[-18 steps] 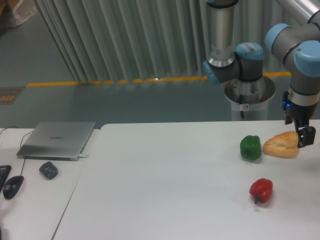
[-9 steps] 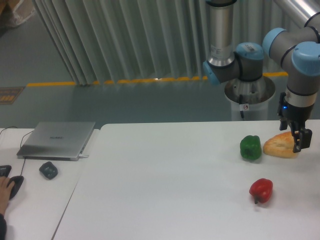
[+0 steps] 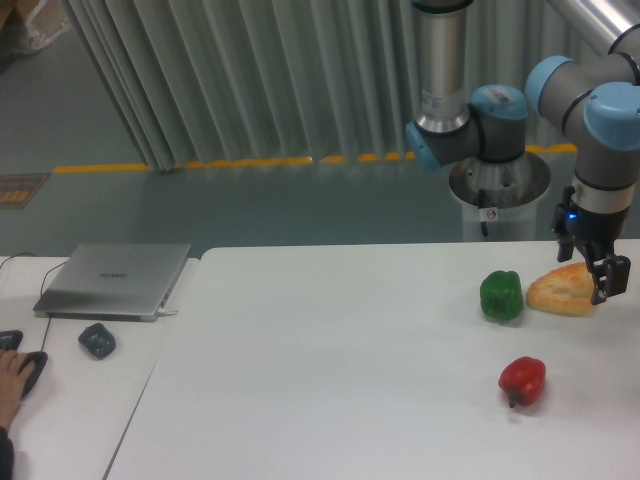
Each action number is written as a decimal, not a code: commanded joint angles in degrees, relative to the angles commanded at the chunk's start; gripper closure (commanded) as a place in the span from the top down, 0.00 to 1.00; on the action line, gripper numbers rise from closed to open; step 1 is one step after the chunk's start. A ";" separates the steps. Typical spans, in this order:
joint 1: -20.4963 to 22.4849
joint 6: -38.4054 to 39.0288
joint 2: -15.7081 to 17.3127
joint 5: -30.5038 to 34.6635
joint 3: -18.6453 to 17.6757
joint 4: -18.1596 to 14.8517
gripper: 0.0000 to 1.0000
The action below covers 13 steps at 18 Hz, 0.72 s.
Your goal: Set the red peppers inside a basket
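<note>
The red pepper (image 3: 522, 380) is small and glossy and lies on the white table (image 3: 330, 380) at the front right. A green pepper (image 3: 501, 295) sits behind it. My gripper (image 3: 598, 282) hangs at the far right, high over the right end of a bread loaf (image 3: 561, 290), well behind and to the right of the red pepper. Its dark fingers (image 3: 603, 279) overlap the loaf, and they are open. No basket is in view.
A closed laptop (image 3: 115, 279), a small dark object (image 3: 97, 340) and a mouse under a person's hand (image 3: 15, 372) lie on the side table at the left. The robot base (image 3: 497, 190) stands behind the table.
My gripper has shifted slightly left over the bread loaf. A person's hand has come onto the mouse at the left edge. The peppers have not moved.
</note>
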<state>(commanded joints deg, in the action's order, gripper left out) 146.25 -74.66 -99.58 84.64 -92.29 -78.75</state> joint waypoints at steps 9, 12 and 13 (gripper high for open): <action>-4.83 24.39 -3.34 -2.38 -0.17 13.09 1.00; -5.62 24.12 -4.66 0.69 -0.44 13.62 1.00; -5.71 24.21 -5.01 1.39 -0.44 13.62 1.00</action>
<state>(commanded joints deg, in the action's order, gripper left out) 140.54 -50.45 -104.59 86.04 -92.72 -65.13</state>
